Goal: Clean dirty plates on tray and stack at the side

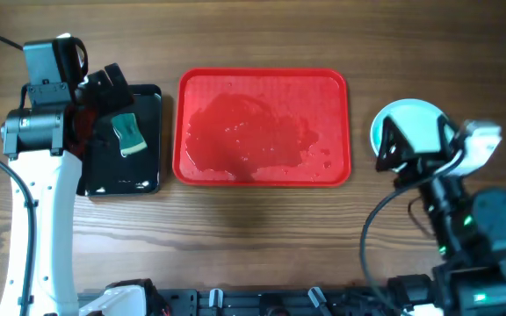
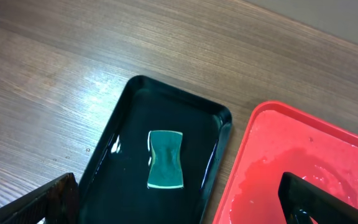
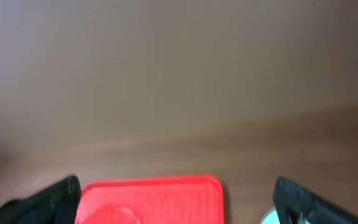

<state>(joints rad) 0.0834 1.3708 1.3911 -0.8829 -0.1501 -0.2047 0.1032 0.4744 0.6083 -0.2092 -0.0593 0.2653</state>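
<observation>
**Tray bare of plates, pile sits at the right edge**

Over at the left of the overhead view, a small black tray lies on the wooden table, just beside the red tray but apart from it. A green sponge rests flat on its glossy floor, and nothing covers it. The left gripper hangs above that black tray, fingers spread wide with nothing between them. The white left arm runs down the left edge.

Centre frame, the red tray carries no plates. Its textured floor shines with a wet patch across the middle.

Right of centre, off the tray and near it, are the plates: round, white on top with a pale teal edge. The part in sight looks clean. How many are stacked there, I cannot tell. The right gripper hovers over them, its dark body hiding the lower half, jaws released and gaping, gripping nothing. Its wrist camera catches a sliver of plate rim at the bottom right.
</observation>
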